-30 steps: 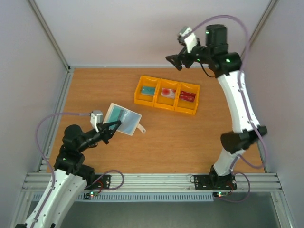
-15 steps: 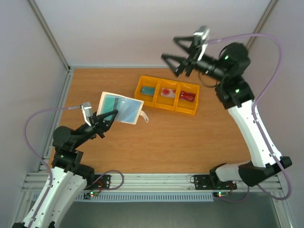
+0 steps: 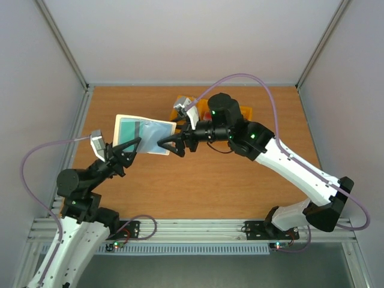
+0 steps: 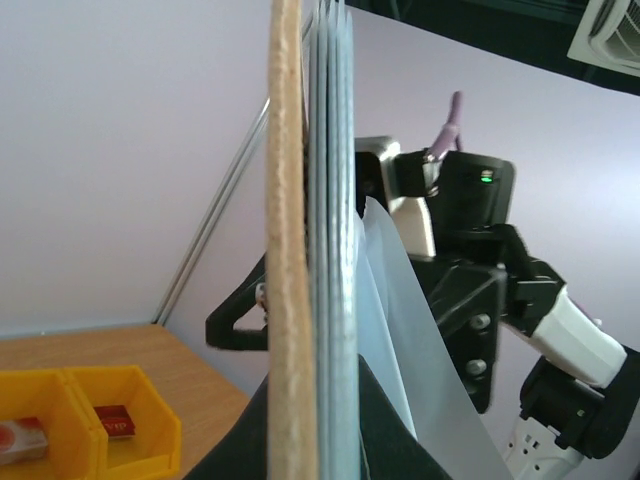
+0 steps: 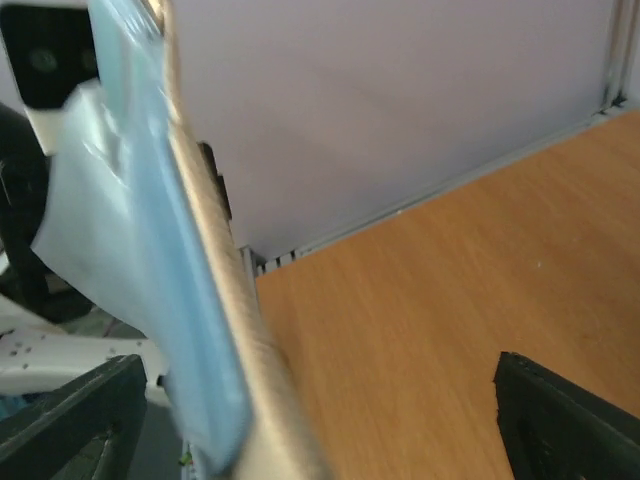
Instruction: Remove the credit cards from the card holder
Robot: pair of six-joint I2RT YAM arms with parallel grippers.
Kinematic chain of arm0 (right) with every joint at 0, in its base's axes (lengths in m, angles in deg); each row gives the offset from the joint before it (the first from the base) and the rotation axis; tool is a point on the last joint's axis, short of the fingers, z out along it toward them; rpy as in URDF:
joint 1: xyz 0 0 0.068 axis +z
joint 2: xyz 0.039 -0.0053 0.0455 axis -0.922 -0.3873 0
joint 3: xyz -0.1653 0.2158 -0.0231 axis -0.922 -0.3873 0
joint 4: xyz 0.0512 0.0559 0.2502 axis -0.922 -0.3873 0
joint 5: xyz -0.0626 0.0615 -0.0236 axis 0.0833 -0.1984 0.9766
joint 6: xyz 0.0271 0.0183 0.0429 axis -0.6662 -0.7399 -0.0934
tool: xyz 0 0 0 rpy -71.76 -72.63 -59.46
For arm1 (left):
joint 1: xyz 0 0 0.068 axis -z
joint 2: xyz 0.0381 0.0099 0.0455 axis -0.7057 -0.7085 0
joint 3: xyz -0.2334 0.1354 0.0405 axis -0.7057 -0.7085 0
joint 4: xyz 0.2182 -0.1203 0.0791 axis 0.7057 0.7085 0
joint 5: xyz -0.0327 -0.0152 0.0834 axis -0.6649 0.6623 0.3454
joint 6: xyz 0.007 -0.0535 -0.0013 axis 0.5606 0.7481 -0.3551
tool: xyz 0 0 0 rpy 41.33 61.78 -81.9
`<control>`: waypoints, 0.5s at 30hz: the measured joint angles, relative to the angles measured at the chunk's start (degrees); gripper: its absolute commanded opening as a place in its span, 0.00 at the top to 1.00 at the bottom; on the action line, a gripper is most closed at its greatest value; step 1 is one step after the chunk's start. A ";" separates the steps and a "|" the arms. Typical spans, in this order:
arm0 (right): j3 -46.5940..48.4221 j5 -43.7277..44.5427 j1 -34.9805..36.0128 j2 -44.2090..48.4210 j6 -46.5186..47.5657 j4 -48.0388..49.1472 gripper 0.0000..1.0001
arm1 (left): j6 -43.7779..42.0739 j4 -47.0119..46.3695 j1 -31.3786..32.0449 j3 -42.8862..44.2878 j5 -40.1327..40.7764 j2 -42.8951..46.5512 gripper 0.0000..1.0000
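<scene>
My left gripper is shut on the card holder and holds it in the air, open, with its grey-blue inside facing up. In the left wrist view the holder is edge-on: a cream cover and blue sleeves between my fingers. My right gripper is open at the holder's right edge. In the right wrist view the holder stands between my spread fingers, nearer the left one. A dark red card and a pinkish card lie in the yellow tray. The teal card is out of view.
The yellow tray at the back middle is mostly hidden behind my right arm. The wooden table is walled at the back and sides. A metal rail runs along the near edge.
My right arm has swung down from the back wall to the holder's right edge. My left gripper has raised the holder and carried it up and left.
</scene>
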 measured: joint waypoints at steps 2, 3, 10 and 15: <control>-0.42 -1.88 0.00 -0.55 -0.13 -0.26 0.28 | 0.15 -0.44 0.00 -0.04 -0.37 0.52 1.00; -0.39 -3.34 -0.09 -0.85 -0.24 -0.13 0.38 | 0.20 -0.83 0.00 -0.11 -0.61 0.79 1.00; 0.90 -13.44 0.33 -4.90 -0.28 -0.22 0.98 | 0.79 -2.32 -0.02 -1.55 -0.98 1.73 1.00; 0.90 -14.99 0.33 -4.11 1.40 -1.64 0.99 | 0.66 -2.43 -0.31 -2.12 -1.18 2.32 0.74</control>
